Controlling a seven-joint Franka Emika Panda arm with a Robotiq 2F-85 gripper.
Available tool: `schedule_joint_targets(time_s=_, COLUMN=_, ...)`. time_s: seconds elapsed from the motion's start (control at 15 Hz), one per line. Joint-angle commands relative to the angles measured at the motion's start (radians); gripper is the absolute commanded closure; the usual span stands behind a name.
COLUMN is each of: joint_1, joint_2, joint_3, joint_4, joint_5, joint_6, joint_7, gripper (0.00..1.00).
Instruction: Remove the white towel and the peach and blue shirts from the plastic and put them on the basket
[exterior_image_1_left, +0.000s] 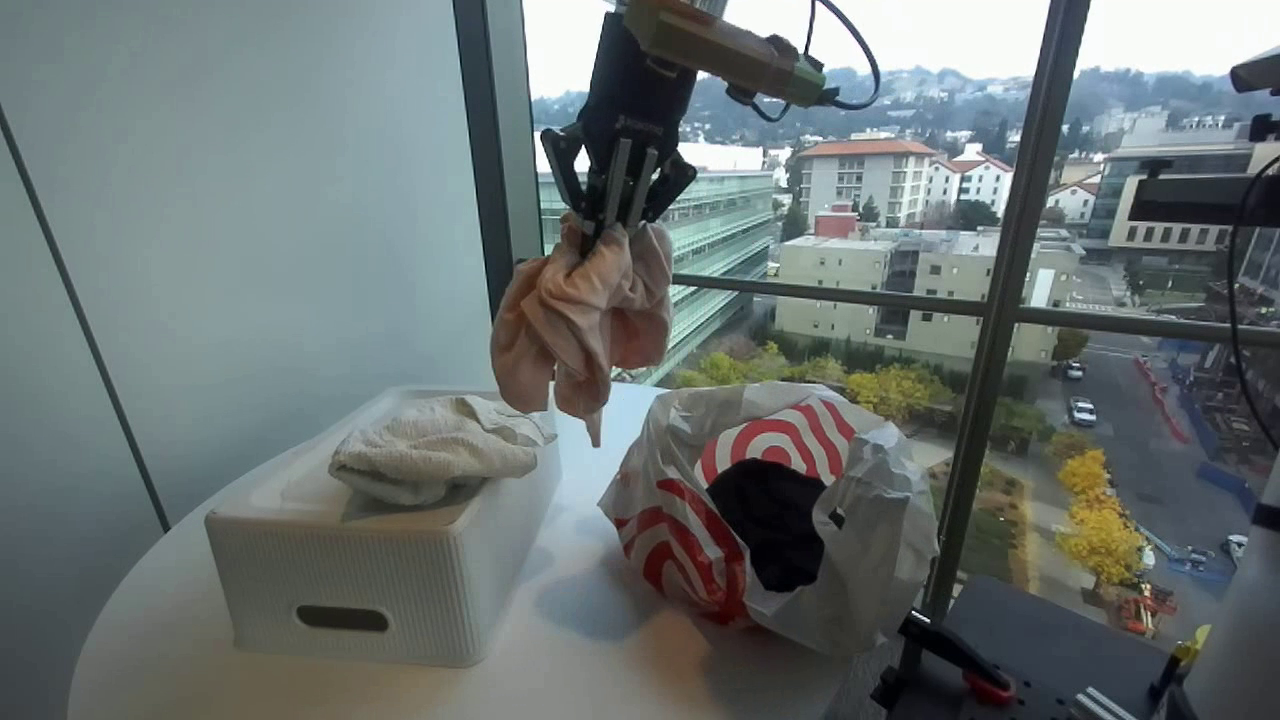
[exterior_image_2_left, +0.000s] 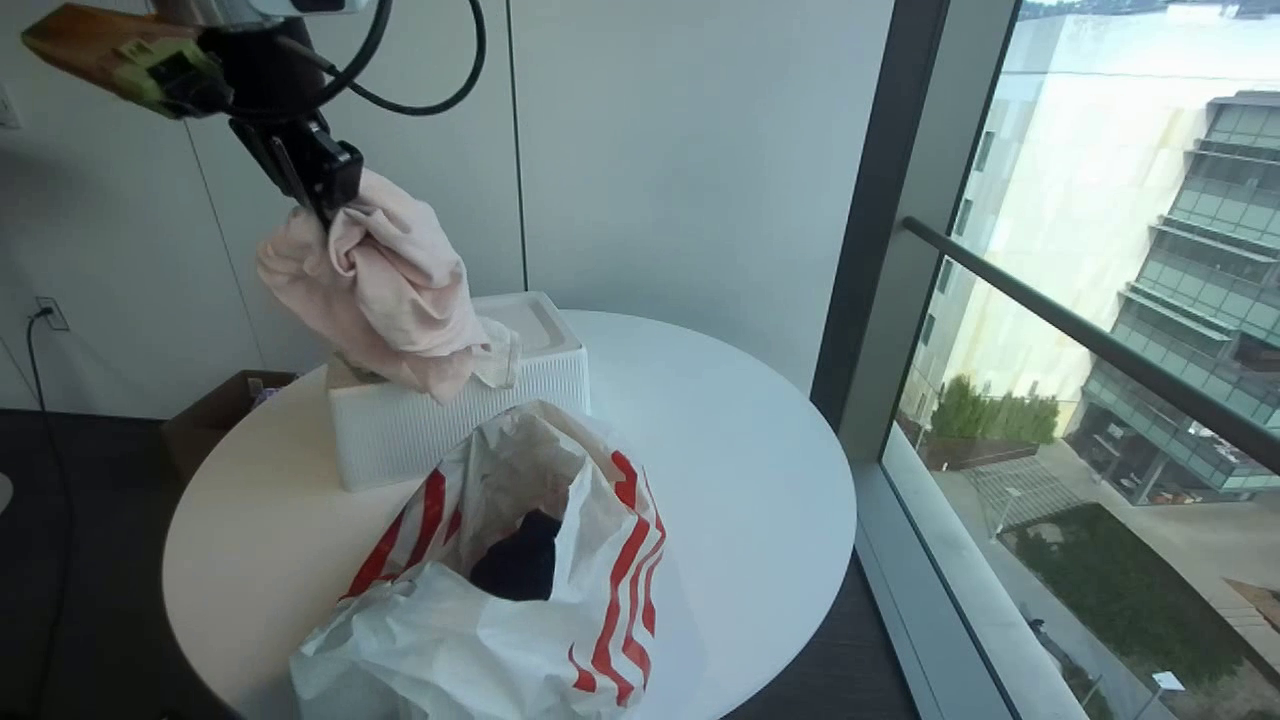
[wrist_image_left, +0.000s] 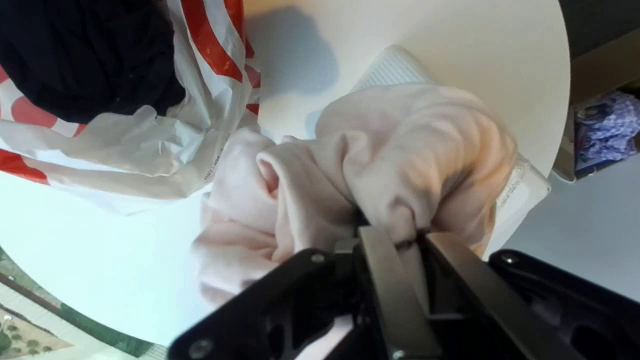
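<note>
My gripper (exterior_image_1_left: 603, 232) is shut on the peach shirt (exterior_image_1_left: 590, 325) and holds it bunched in the air. It hangs above and beside the white basket (exterior_image_1_left: 345, 585), as also seen in the wrist view, where the shirt (wrist_image_left: 315, 185) spreads around the fingertips (wrist_image_left: 395, 237). The white towel (exterior_image_1_left: 440, 445) lies crumpled on top of the basket; in an exterior view the shirt (exterior_image_2_left: 400, 290) covers most of it. The white plastic bag (exterior_image_1_left: 880, 530) with red stripes stands open. A very dark cloth, likely the blue shirt (exterior_image_1_left: 770, 520), is inside it and shows in the wrist view (wrist_image_left: 85, 55).
Basket and bag stand on a round white table (exterior_image_2_left: 740, 480). A window with a rail (exterior_image_2_left: 1090, 340) is beside the table. A cardboard box (exterior_image_2_left: 215, 415) is on the floor beyond the table edge. A dark platform (exterior_image_1_left: 1040, 650) stands near the bag.
</note>
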Motion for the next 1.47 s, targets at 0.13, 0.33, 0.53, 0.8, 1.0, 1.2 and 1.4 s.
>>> schedule_joint_targets(time_s=0.13, joint_1=-0.029, joint_2=0.177, joint_3=0.150, joint_4=0.130, joint_5=-0.256, joint_6=0.259, joint_7=0.145, gripper=0.87)
schedule_joint_targets(time_s=0.33, joint_1=-0.075, joint_2=0.312, joint_3=0.191, joint_4=0.212, joint_5=-0.439, joint_6=0.309, joint_7=0.241, gripper=0.87)
schedule_joint_targets(time_s=0.53, joint_1=-0.064, joint_2=0.444, joint_3=0.163, joint_4=0.300, joint_5=-0.579, joint_6=0.287, joint_7=0.294, gripper=0.87)
schedule_joint_targets(time_s=0.8, joint_1=0.016, joint_2=0.617, joint_3=0.077, joint_4=0.415, joint_5=-0.662, joint_6=0.261, joint_7=0.289, gripper=0.87)
schedule_joint_targets(time_s=1.0, joint_1=0.093, joint_2=0.721, joint_3=0.015, joint_4=0.479, joint_5=-0.612, joint_6=0.262, joint_7=0.247, gripper=0.87)
schedule_joint_targets(time_s=1.2, joint_1=0.140, joint_2=0.774, joint_3=-0.017, joint_4=0.510, joint_5=-0.495, joint_6=0.256, joint_7=0.172, gripper=0.58)
schedule_joint_targets(time_s=1.4, joint_1=0.170, joint_2=0.762, joint_3=-0.037, joint_4=0.499, joint_5=-0.396, joint_6=0.212, joint_7=0.113, gripper=0.49)
